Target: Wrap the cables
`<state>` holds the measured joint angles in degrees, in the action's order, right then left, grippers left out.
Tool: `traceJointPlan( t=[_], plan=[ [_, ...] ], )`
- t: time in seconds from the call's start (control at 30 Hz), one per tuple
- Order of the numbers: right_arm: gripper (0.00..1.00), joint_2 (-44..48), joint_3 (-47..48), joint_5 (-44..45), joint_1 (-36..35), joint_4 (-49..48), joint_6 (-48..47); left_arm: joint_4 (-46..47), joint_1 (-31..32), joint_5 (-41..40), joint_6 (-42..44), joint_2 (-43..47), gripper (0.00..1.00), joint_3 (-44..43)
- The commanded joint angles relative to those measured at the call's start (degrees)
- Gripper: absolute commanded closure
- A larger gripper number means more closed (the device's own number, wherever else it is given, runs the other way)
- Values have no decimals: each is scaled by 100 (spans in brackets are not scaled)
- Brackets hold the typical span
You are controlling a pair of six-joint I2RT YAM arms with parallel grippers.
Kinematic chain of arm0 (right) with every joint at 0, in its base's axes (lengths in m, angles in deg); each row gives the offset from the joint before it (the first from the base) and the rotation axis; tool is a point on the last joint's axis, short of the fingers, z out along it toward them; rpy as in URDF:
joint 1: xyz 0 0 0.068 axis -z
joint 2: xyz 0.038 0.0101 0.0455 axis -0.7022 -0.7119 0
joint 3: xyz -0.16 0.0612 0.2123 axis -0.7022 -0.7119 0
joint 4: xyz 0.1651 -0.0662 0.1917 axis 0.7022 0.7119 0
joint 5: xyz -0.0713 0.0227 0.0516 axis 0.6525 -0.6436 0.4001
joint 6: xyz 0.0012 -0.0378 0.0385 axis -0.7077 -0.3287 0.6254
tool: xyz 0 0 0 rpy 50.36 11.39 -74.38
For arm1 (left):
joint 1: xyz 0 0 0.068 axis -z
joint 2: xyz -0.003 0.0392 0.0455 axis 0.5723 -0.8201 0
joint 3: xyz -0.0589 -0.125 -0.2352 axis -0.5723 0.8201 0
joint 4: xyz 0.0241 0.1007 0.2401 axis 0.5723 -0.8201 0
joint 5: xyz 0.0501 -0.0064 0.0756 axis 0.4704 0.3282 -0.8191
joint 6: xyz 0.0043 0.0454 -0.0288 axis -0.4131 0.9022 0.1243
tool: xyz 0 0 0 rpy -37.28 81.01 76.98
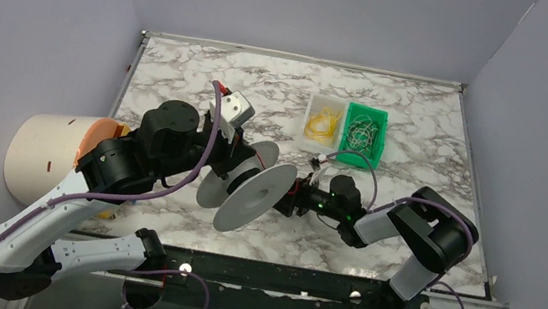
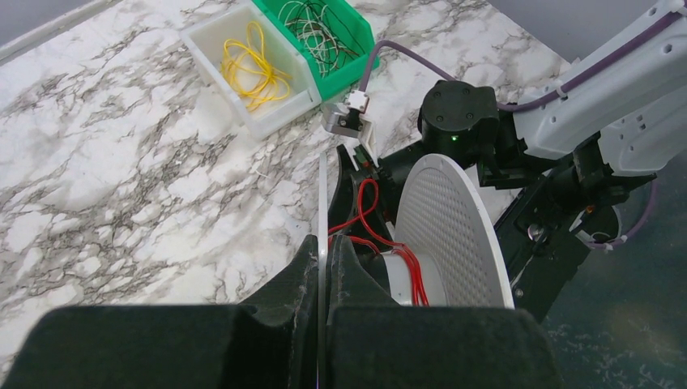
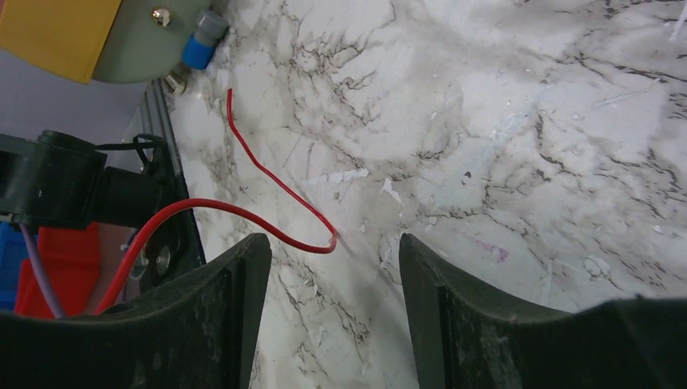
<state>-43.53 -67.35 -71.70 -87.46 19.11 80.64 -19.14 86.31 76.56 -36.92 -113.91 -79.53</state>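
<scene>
A white spool [image 1: 248, 186] with two round flanges is held tilted above the table. My left gripper [image 2: 322, 243] is shut on the thin edge of the near flange [image 2: 322, 186]. The red wire [image 2: 366, 207] loops loosely and is wound in a few turns on the hub [image 2: 405, 279], beside the perforated far flange [image 2: 450, 227]. My right gripper [image 3: 332, 251] is open, low over the marble, just right of the spool [image 1: 299, 195]. A free stretch of red wire [image 3: 267, 174] lies on the table; its bend sits just beyond the gap, midway between the fingertips.
A clear bin [image 1: 323, 119] of yellow wires and a green bin [image 1: 364, 135] of pale wires stand at the back right. A white cylinder [image 1: 49, 153] sits off the table's left edge. Grey walls close three sides.
</scene>
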Motion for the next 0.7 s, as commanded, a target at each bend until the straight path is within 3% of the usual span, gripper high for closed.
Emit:
traceJointPlan(
  t=[0.0, 0.33, 0.47, 0.57, 0.67],
  plan=[
    [37, -320, 111, 20, -185, -987, 166, 466, 20, -72, -120, 66, 100, -165],
    [50, -959, 192, 127, -294, -1835, 385, 556, 20, -73, -211, 64, 100, -171],
    [60, -1094, 169, 164, -297, -2140, 381, 576, 28, -84, -249, 77, 100, -155],
    [75, -1159, 133, 192, -311, -2262, 394, 589, 22, -159, -298, 84, 100, -132],
    [98, -1205, 11, 258, -318, -2424, 477, 640, 22, -358, -410, 59, 100, -112]
  ],
)
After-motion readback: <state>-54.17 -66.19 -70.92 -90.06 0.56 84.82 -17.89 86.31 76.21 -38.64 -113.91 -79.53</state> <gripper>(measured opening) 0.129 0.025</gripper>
